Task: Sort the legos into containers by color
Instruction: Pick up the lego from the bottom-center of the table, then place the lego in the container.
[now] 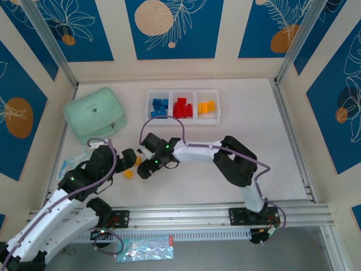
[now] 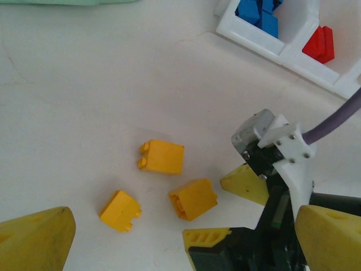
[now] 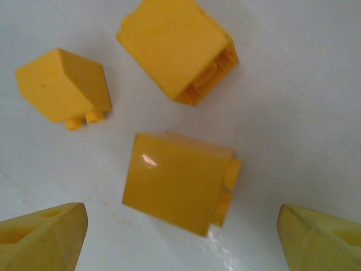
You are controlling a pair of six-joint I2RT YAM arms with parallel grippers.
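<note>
Left gripper (image 1: 127, 160): mine, released. Its yellow fingers (image 2: 35, 240) stand wide apart above the white table (image 2: 84, 84), with nothing gripped between them.
Right gripper (image 3: 183, 237): mine, released. The jaws stand either side of one small yellow-orange plastic brick (image 3: 177, 189), with a gap at each side and no contact.
Loose legos: a second yellow-orange brick (image 3: 62, 84) and a third yellow-orange brick (image 3: 175, 48) lie on the table just beside the first, none touching.
Containers: a shallow translucent white plastic tray (image 1: 183, 120) of three joined compartments sits at the far side, well apart from the loose bricks.
Sorted so far: blue bricks (image 1: 159, 108) left compartment, red bricks (image 1: 181, 107) middle, yellow-orange bricks (image 1: 207, 107) right.
Other item: a mint-green rounded lidded box (image 1: 93, 116) sits left of the tray.
</note>
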